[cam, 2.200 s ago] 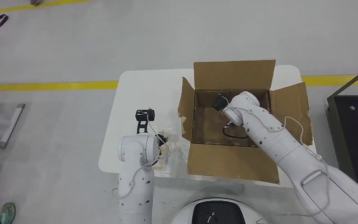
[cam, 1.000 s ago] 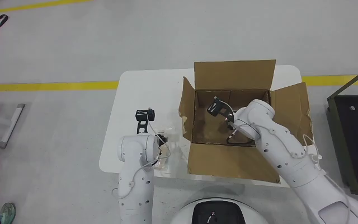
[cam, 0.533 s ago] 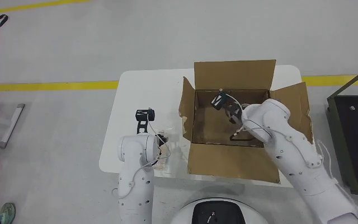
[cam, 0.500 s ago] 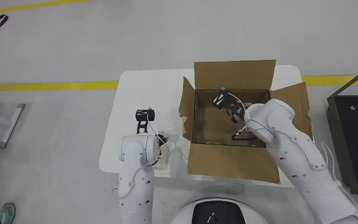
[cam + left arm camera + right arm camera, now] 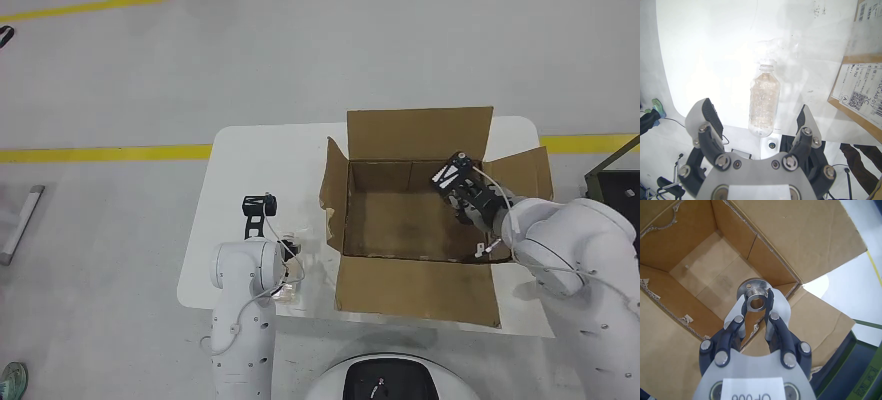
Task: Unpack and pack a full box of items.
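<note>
The open cardboard box stands on the right half of the white table, and the floor that I can see of it is bare. My right gripper is shut on a shiny metal flange by its hub. It hangs above the box's far right corner. My left gripper is open over a clear plastic bottle that lies on the table left of the box. The bottle's base is at the near table edge. In the top view the bottle sits beside the left arm.
The box's four flaps are folded out; the right one lies under the right arm. A labelled flap is close to the bottle. A dark green rack stands just right of the table. Bare tabletop stretches left and behind the bottle.
The right gripper has risen out of the box's middle and swung to its far right corner, carrying the flange. The left arm and bottle have stayed put.
</note>
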